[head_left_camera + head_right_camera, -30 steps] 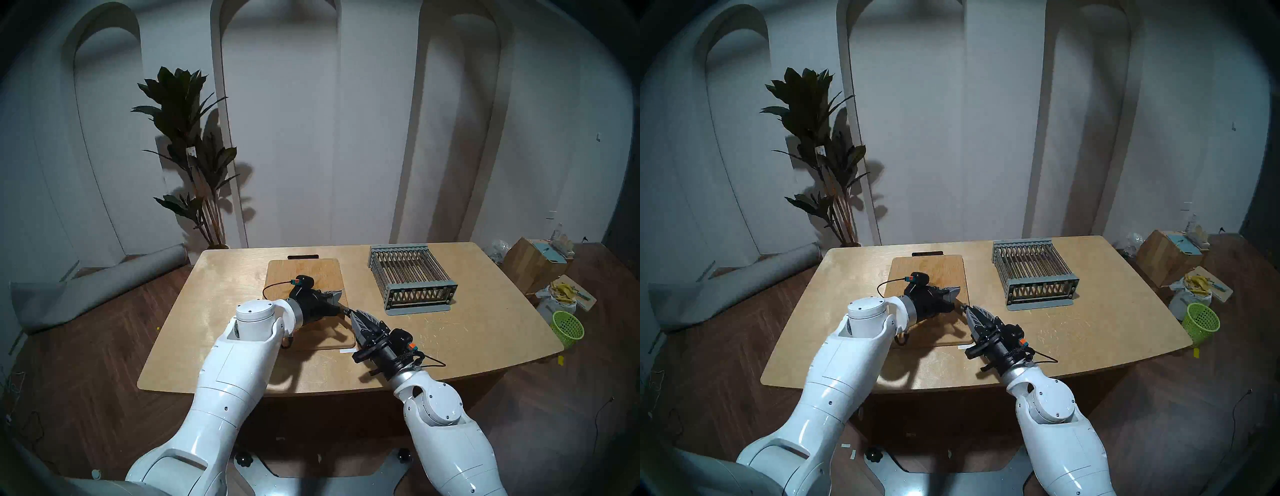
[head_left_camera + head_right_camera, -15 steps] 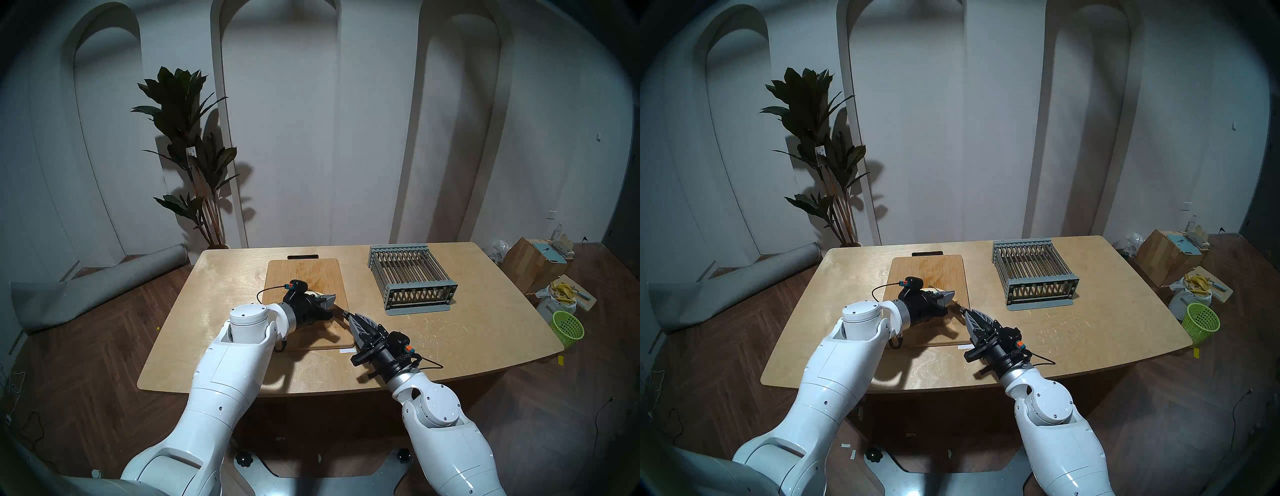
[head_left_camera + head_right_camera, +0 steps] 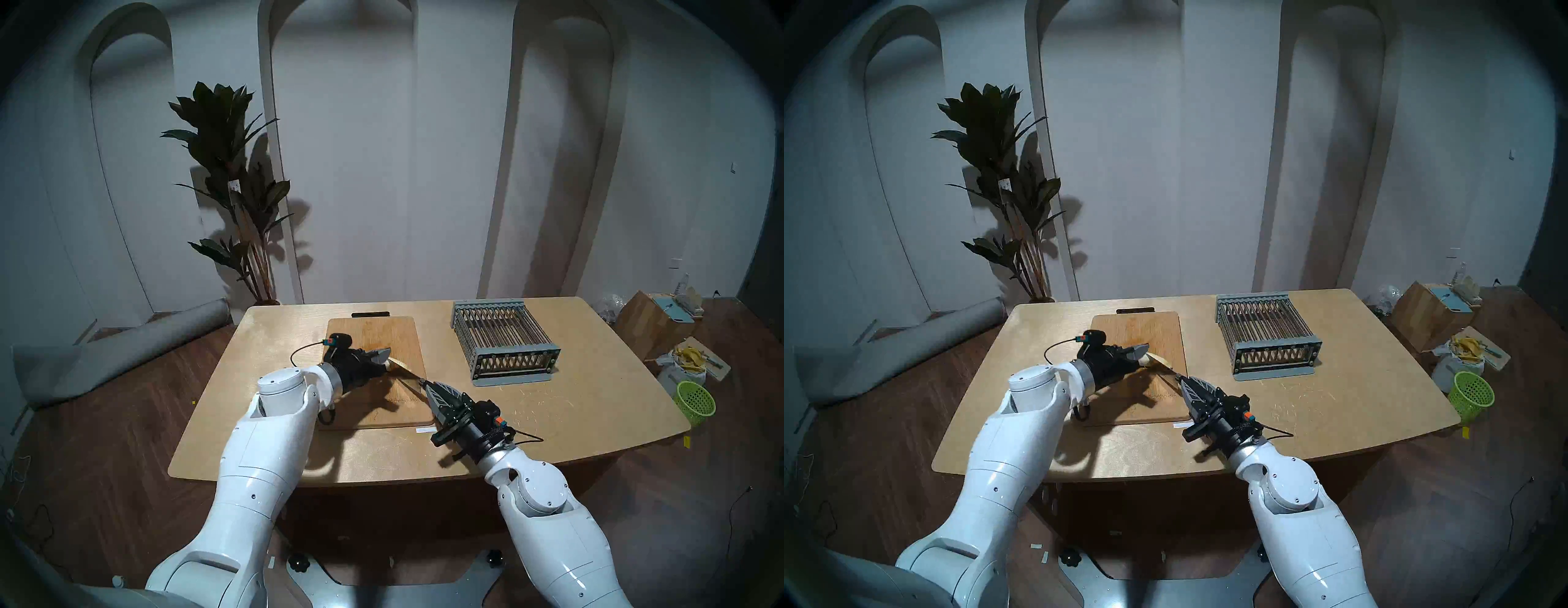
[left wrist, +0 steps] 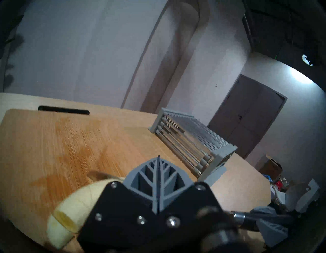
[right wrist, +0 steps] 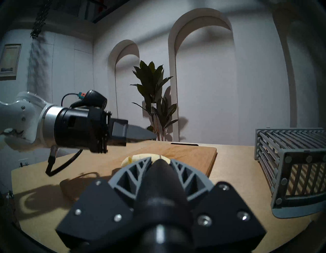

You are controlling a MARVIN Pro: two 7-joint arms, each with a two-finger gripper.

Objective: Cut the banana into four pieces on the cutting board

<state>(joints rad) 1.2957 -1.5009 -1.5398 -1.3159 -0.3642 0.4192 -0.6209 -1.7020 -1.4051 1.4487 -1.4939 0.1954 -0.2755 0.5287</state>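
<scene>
The banana lies peeled on the right half of the cutting board, with cut lines across it and a chunk split off at one end. My left gripper is shut and empty, hovering just above and left of the banana; it also shows in the right wrist view. My right gripper is shut on a knife's black handle at the board's right edge. The thin blade points toward the banana. How many pieces there are I cannot tell.
A grey slatted rack stands on the table to the right of the board. A black slot lies just past the board's far edge. A green basket and boxes stand on the floor at the right.
My left arm has drawn back to the left, uncovering the banana that its gripper hid. My right gripper with the knife has stayed at the board's right edge, barely moved.
</scene>
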